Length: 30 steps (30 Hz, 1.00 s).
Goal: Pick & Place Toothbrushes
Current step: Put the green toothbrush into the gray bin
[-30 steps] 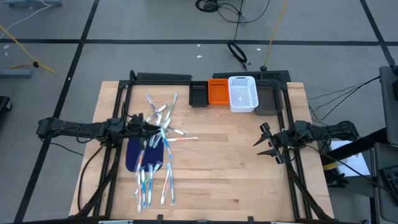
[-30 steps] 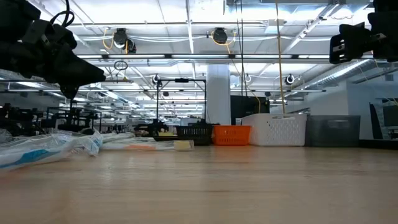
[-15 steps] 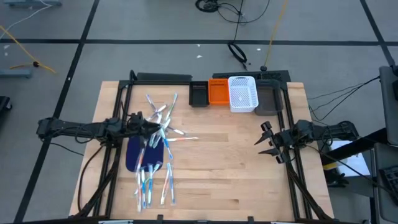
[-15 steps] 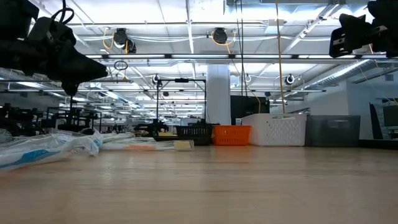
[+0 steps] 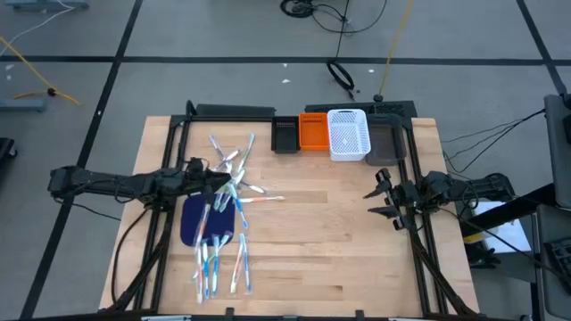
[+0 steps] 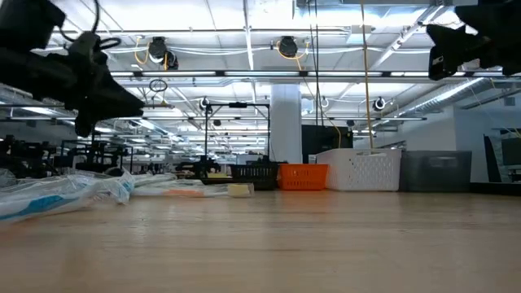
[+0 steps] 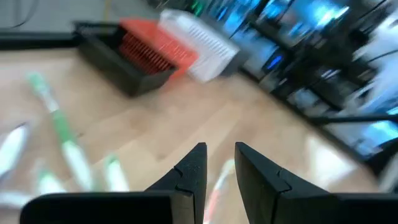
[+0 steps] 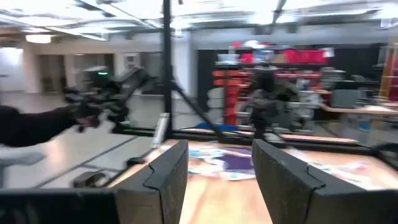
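Several thin white, teal and pink toothbrushes (image 5: 227,209) lie scattered on the left half of the table, some across a dark blue oval mat (image 5: 192,221). The low view shows them as a flat heap (image 6: 69,191); in the left wrist view they are blurred sticks (image 7: 62,134). My left gripper (image 5: 221,183) hovers above the far part of the pile, raised off the table (image 6: 94,94). Its fingers stand a narrow gap apart (image 7: 220,160) and hold nothing. My right gripper (image 5: 379,201) waits near the right edge, open (image 8: 217,162) and empty.
A row of bins stands at the table's far edge: black (image 5: 285,135), orange (image 5: 313,132), white (image 5: 348,134) and grey (image 5: 385,144). Bare wood lies between the pile and the right arm. Black frame rails run along the left and right sides.
My left gripper has tipped up from pointing down toward a more level slant and moved slightly toward the table's far edge, over the pile. My right gripper has shifted a little toward the far edge. The toothbrushes have not moved.
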Each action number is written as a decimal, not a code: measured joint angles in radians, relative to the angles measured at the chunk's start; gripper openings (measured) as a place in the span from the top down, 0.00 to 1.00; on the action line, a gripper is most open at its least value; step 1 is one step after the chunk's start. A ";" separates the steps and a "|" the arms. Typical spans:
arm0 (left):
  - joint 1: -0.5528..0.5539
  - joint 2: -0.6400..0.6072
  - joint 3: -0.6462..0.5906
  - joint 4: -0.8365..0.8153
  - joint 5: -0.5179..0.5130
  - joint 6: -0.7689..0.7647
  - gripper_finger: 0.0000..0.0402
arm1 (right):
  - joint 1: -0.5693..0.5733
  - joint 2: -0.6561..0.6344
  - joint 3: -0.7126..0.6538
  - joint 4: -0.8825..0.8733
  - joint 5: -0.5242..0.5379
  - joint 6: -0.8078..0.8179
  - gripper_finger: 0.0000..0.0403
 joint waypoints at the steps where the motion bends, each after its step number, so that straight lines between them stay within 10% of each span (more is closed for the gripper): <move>1: 0.011 0.033 0.034 -0.055 -0.006 -0.005 0.80 | 0.000 0.005 0.000 0.000 0.020 0.001 0.58; 18: 0.281 0.645 0.482 -0.604 0.153 -0.140 0.80 | 0.000 0.111 0.000 0.000 0.147 0.019 0.58; 30: 0.325 0.863 0.662 -0.799 0.165 -0.085 0.80 | 0.000 0.115 0.000 0.000 0.144 0.027 0.58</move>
